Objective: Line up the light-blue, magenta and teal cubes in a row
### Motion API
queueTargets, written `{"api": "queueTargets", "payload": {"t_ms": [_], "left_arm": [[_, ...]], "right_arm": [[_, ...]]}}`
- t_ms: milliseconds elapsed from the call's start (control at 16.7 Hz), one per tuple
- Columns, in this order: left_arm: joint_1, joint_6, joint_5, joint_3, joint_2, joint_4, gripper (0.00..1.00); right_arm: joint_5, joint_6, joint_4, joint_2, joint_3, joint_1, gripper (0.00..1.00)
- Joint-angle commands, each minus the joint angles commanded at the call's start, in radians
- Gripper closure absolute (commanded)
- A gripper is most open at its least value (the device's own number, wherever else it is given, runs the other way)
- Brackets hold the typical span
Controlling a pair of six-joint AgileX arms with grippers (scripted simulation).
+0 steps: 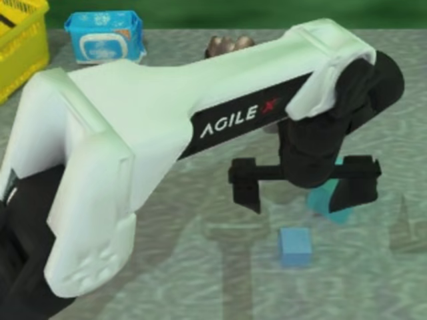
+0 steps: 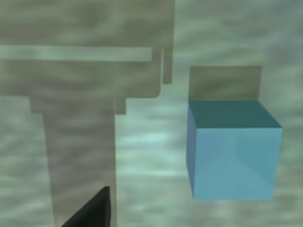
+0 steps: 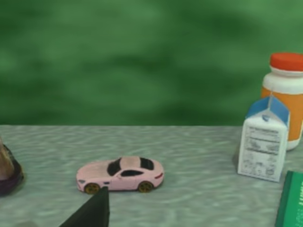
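My left arm stretches across the table, its gripper [image 1: 303, 185] spread wide above the small matte light-blue cube [image 1: 295, 246], which sits square to the table edges, with the teal cube [image 1: 325, 199] half-hidden just behind. The right wrist view alone shows a pink toy car [image 3: 120, 174] (magenta cube unseen).

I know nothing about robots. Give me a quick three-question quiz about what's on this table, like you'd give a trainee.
1. True or false: the left gripper is open.
2. Which cube lies nearer the top view's bottom edge: A, the teal cube, or B, the light-blue cube?
3. Fill in: the wipes packet lies beside a ____ basket.
Key: 1 true; 2 B; 3 yellow.
The right arm is outside the top view.
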Motion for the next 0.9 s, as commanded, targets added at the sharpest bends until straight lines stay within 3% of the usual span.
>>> {"api": "queueTargets", "payload": {"t_ms": [360,900], "left_arm": [[0.183,0.318,0.003,-0.038,-0.020,0.019,0.00],[0.605,1.146,0.014,-0.181,-0.060,0.045,0.00]], "right_arm": [[0.000,0.000,0.000,0.000,0.000,0.000,0.00],[0.000,0.000,0.000,0.000,0.000,0.000,0.00]]}}
